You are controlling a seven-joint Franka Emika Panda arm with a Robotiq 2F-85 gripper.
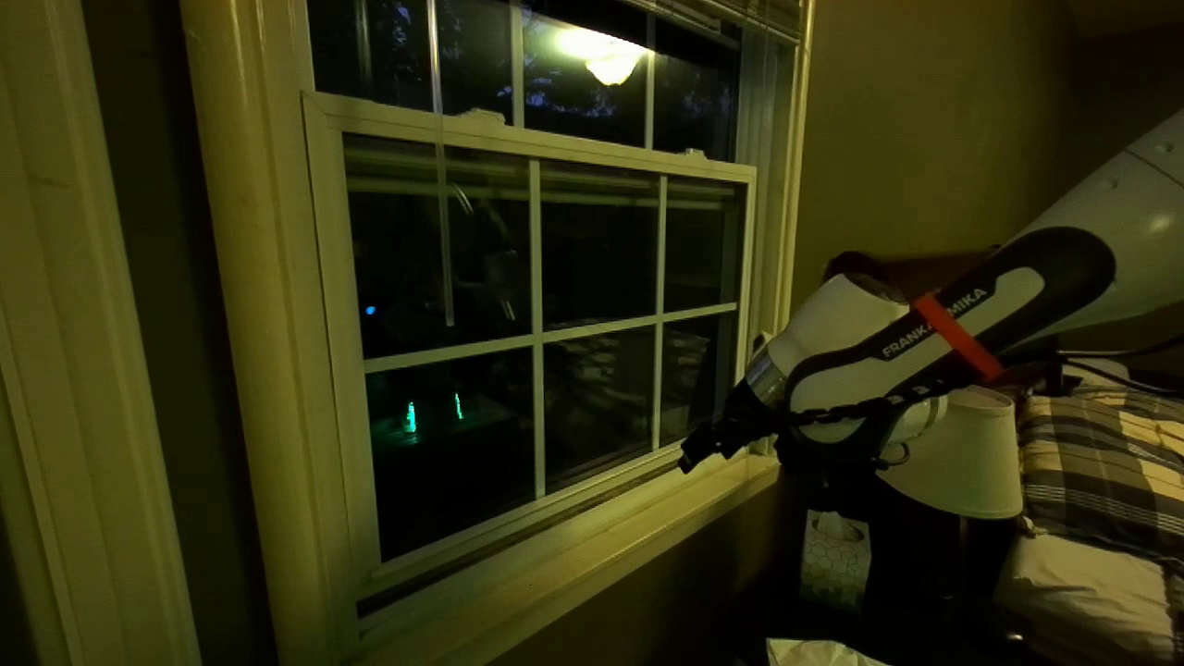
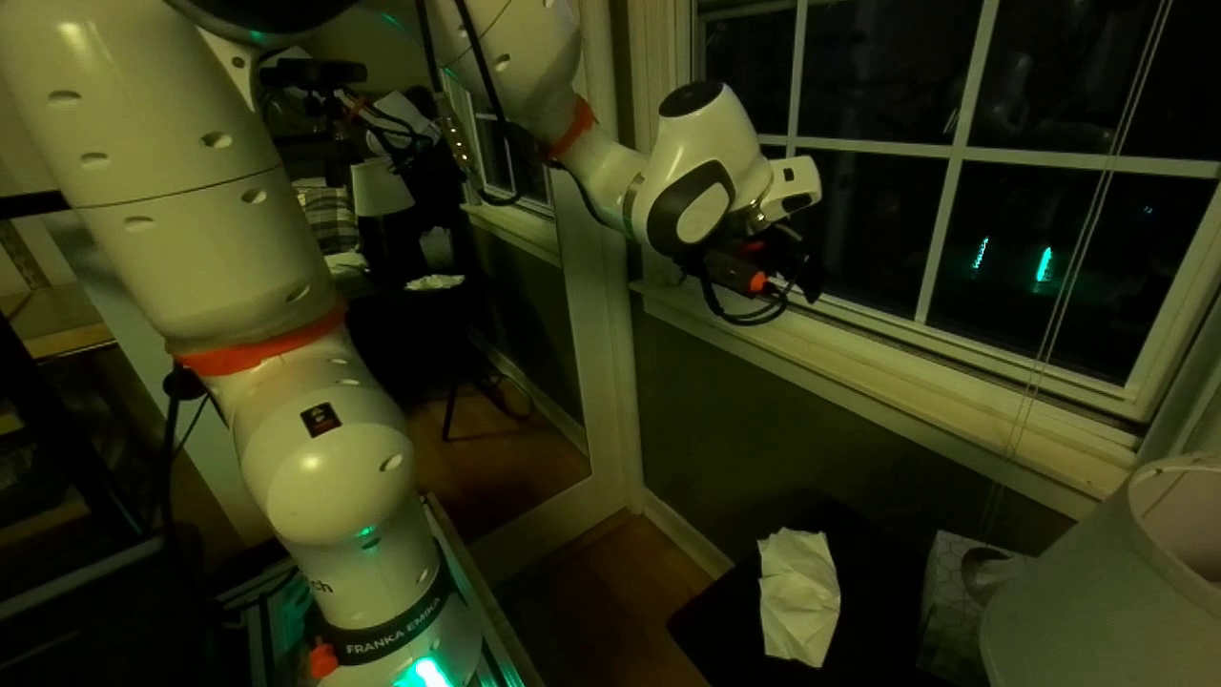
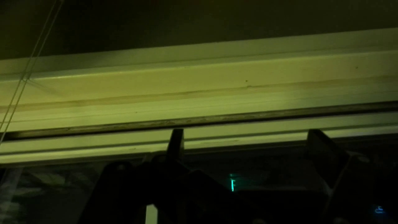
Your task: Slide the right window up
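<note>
One gripper [image 3: 246, 130], one window [image 1: 537, 342]

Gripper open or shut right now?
Open: the wrist view shows the gripper with fingers wide apart, the bottom rail of the right window visible through the gap.

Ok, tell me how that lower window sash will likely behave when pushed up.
The lower window sash is likely rigid, with muntins crossing its glass. It's probably fairly heavy, being large and glazed. The glass looks smooth, with green glints in it, so a push there may slip; the bottom rail seems a better contact.
</note>
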